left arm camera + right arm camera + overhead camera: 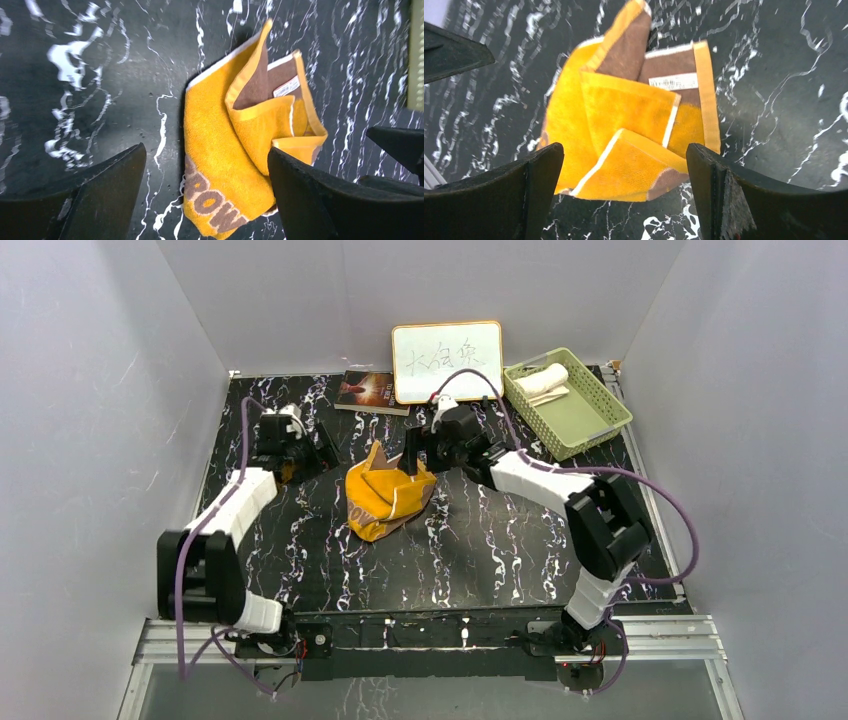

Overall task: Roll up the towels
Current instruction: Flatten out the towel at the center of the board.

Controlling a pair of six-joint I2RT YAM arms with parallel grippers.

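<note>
Lettering on the orange towel is partly cut off, unreadable.

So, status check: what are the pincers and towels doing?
Left pincer and right pincer open, empty. Orange towel crumpled mid-table, unrolled. Cream towel in green basket. Book, whiteboard well behind.

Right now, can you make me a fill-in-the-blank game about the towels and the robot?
1. The orange towel lies crumpled on the black ____.
2. The cream towel sits inside the green ____.
3. The left gripper and the right gripper are both ____, holding nothing.
Missing words: table; basket; open.
</note>
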